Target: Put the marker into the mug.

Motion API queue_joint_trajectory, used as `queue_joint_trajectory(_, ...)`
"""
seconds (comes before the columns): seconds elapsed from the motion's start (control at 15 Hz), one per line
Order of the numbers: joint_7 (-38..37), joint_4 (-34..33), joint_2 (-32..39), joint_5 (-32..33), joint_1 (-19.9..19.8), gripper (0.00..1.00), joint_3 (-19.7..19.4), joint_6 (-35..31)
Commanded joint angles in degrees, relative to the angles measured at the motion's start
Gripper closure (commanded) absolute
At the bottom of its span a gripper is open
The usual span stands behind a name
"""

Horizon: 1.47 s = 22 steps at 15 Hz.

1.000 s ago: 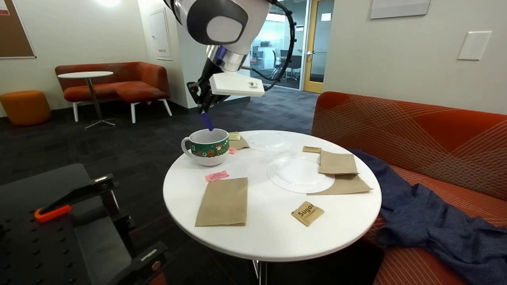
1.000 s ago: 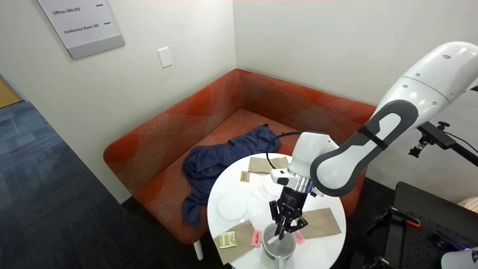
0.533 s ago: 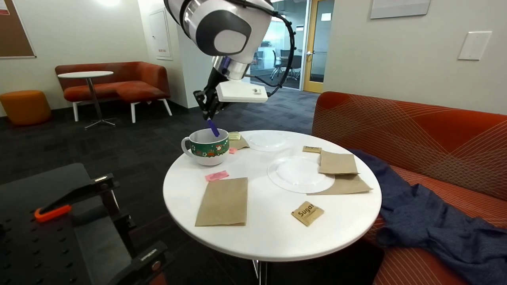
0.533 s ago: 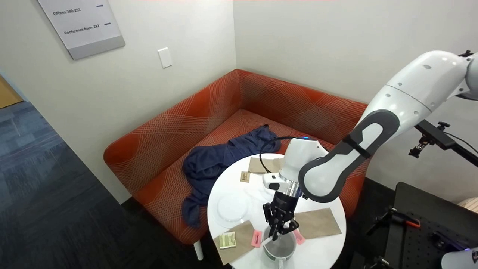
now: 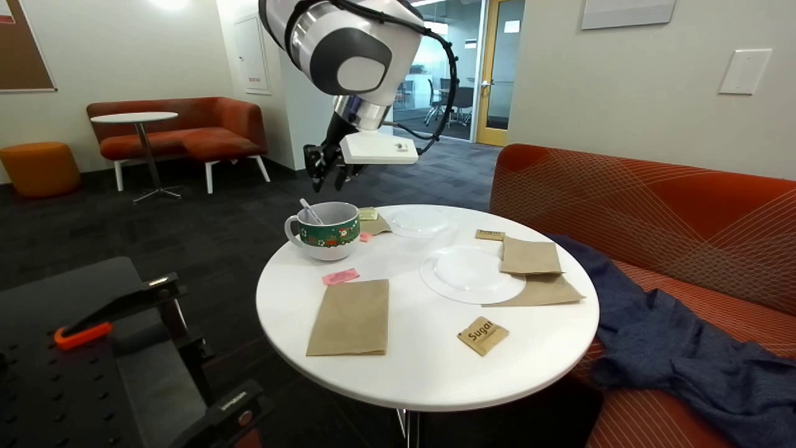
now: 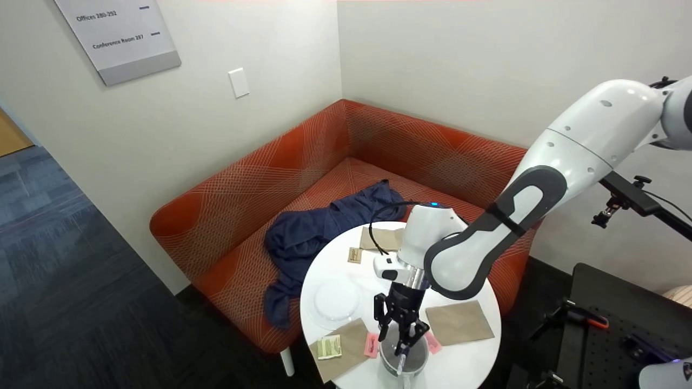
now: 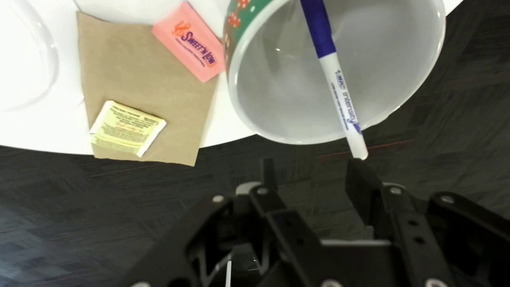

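In both exterior views a red-orange upholstered bench (image 6: 319,189) is standing close by, and the Franka arm (image 6: 513,208) is hanging over a round white table (image 5: 423,367). Its Robotiq gripper (image 7: 310,171) is hovering above the green-banded mug (image 5: 328,235), which is sitting upright near the table's edge. The jaws are standing apart, and nothing is being held between them.

The BIC Intensity marker (image 7: 340,93) is lying aslant in the mug: its blue end is pointing into the bowl, while its white end is poking out over the rim on the handle side, apparently leaning there. The blue end is running off the top of the wrist view, so its resting place cannot be told.

The coming move is turning on that white end. From the jaws, the marker is lying below and toward the handle, its long axis sloping down into the bowl, and its free end is pointing up beside a single finger (image 7: 360,187). In the wrist view the two are showing close together; in an exterior view the white tip (image 5: 305,203) is standing clear of the fingers. The placing is looking finished; a rise straight up is probably needed, since a sideways sweep could be knocking the marker out.
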<state>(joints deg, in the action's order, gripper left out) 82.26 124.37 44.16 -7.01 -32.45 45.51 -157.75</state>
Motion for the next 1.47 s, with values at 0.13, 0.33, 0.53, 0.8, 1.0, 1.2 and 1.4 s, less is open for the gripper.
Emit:
queue_joint_trajectory(0.13, 0.03, 0.75, -3.02, -2.02, 0.29, 0.04, 0.4, -0.21)
queue_joint_trajectory(0.33, -3.0, 1.72, -6.4, -4.0, 0.67, 0.0, 0.65, -2.69)
queue_joint_trajectory(0.53, -9.41, 2.71, -11.32, -6.26, 2.58, 0.0, -0.4, -7.56)
queue_joint_trajectory(0.8, -20.5, 4.23, -18.39, -7.13, 4.98, 0.0, -1.82, -12.68)
queue_joint_trajectory(1.0, -30.72, 6.02, -25.68, -6.32, 8.12, 0.0, -5.83, -11.27)
queue_joint_trajectory(1.2, -40.01, 8.15, -32.68, -5.17, 12.99, 0.0, -12.62, -9.24)
queue_joint_trajectory(1.4, -50.01, 10.21, -38.45, -0.94, 20.93, 0.0, -23.73, -5.2)
